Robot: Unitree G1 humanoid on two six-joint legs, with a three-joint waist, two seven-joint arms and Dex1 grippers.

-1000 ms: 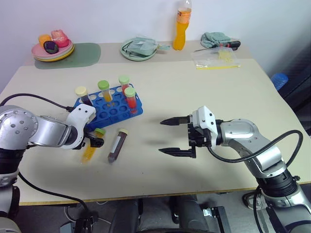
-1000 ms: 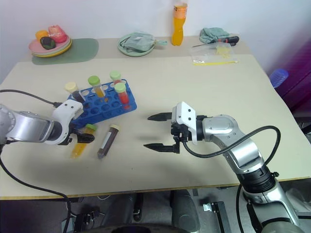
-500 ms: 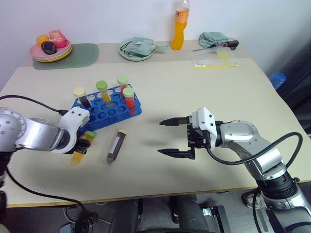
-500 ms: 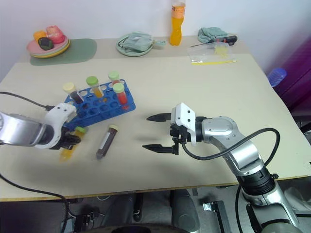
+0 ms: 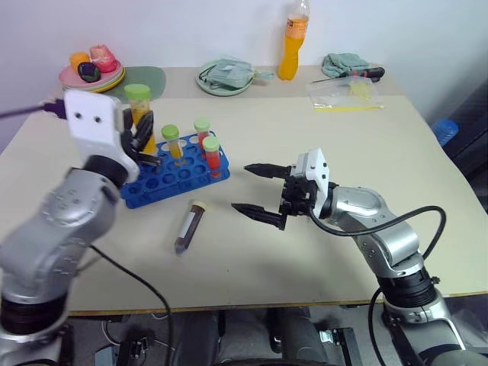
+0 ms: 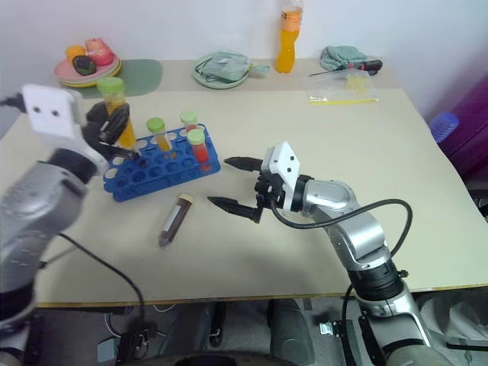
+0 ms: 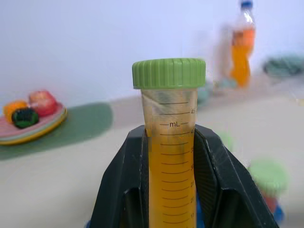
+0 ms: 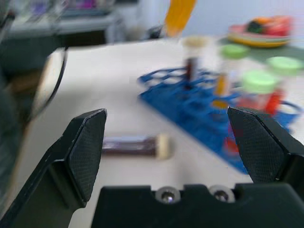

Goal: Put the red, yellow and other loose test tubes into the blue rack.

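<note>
I see the left claw [image 7: 171, 190] clamped on a yellow tube [image 7: 170, 156] with a green cap, held upright above the far-left end of the blue rack [image 5: 171, 177]. The rack carries three green-capped tubes and one pale-capped tube. A dark tube [image 5: 187, 227] with a cream cap lies on the bench [image 5: 320, 152] just in front of the rack. My right claw [image 5: 255, 191] stands fully spread and empty, beside that dark tube

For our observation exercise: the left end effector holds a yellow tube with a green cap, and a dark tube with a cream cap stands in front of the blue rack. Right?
One detail is wrong. The dark tube lies flat on the table, as the left eye view shows. The left end effector does hold the green-capped yellow tube, and the dark one is in front of the blue rack.
</note>
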